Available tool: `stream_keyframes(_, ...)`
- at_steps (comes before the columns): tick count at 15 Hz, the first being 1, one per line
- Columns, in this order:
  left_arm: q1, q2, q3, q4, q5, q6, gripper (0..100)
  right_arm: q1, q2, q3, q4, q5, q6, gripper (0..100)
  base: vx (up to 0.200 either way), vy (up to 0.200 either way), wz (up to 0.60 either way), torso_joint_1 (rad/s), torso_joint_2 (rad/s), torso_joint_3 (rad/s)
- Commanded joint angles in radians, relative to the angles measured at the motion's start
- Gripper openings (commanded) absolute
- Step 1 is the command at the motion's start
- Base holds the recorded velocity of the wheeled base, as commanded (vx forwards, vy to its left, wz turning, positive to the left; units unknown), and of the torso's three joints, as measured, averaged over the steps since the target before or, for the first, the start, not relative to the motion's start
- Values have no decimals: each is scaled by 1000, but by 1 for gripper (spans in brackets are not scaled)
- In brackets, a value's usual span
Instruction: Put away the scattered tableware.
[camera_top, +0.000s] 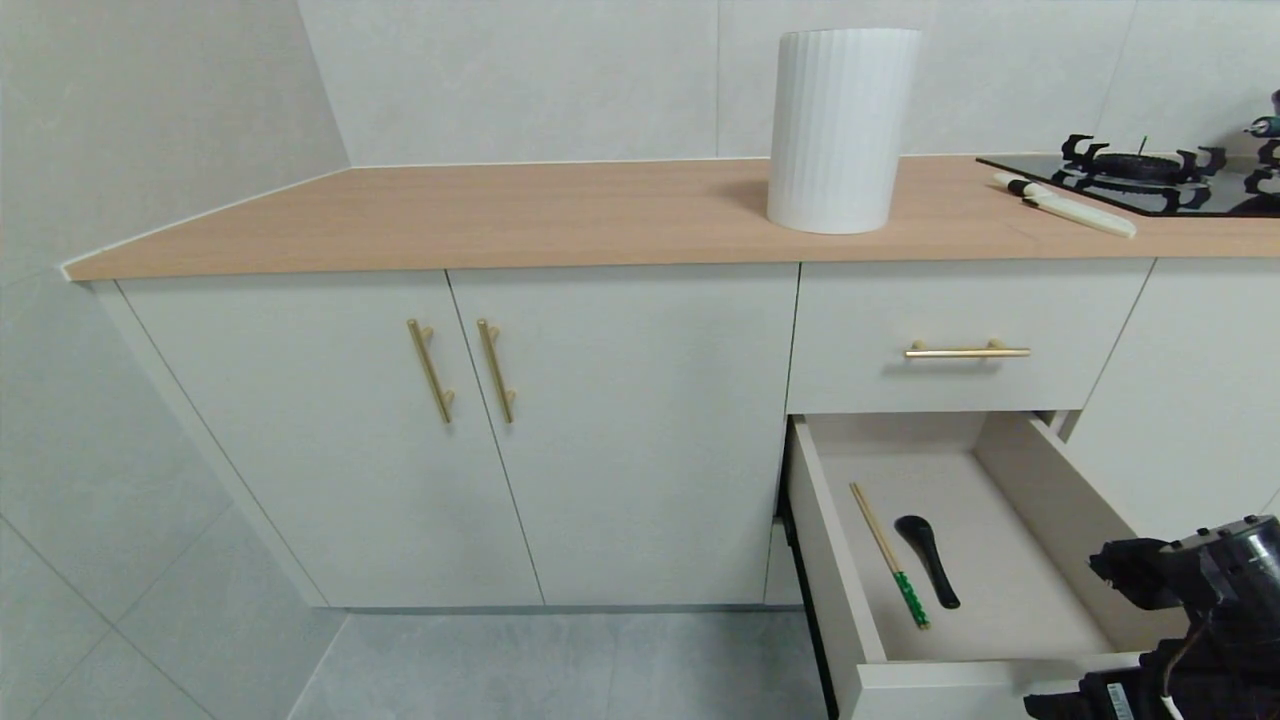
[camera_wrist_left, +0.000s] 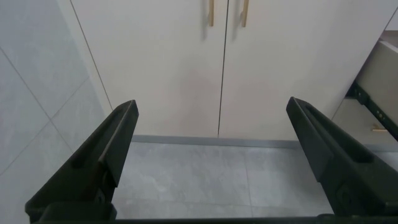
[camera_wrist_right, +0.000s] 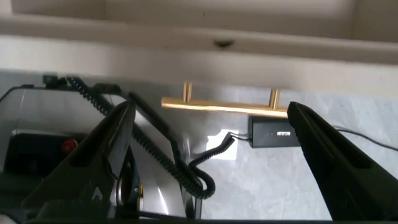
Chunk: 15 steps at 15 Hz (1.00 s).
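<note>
A lower drawer (camera_top: 828, 540) stands pulled out at the right. Inside lie a pair of chopsticks (camera_top: 888, 555) with green ends and a black spoon (camera_top: 928, 560), side by side near the drawer's left wall. A knife with a white blade (camera_top: 1065, 205) lies on the wooden countertop (camera_top: 500, 215) beside the stove. My right arm (camera_top: 1200, 600) is low at the drawer's front right corner. My right gripper (camera_wrist_right: 211, 111) is open, facing the drawer's gold handle (camera_wrist_right: 217, 106) from a short distance. My left gripper (camera_wrist_left: 211, 109) is open and empty, facing the cabinet doors (camera_wrist_left: 186, 68).
A tall white ribbed container (camera_top: 840, 130) stands on the countertop. A black gas stove (camera_top: 1140, 175) sits at the far right. The upper drawer (camera_top: 967, 351) is closed. Grey floor tiles (camera_wrist_left: 205, 174) lie below the cabinet, and a wall (camera_top: 150, 120) bounds the left.
</note>
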Motion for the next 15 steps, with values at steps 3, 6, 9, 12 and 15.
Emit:
stream_keyframes(3,0,0,0,0,0,0,100,-10,79,-67,-2,0,-2,100,0,0,0,0,0,0)
stream_keyframes(6,0,0,0,0,0,0,100,-15,141,-129,-2,0,-2,100,0,0,0,0,0,0)
stream_keyframes(9,0,0,0,0,0,0,100,-35,228,-199,-2,0,-3,100,0,0,0,0,0,0)
stream_keyframes(12,0,0,0,0,0,0,100,-64,294,-273,-25,2,-25,100,0,0,0,0,0,0)
stream_keyframes(15,0,0,0,0,0,0,100,-101,378,-365,-52,8,-49,100,0,0,0,0,0,0)
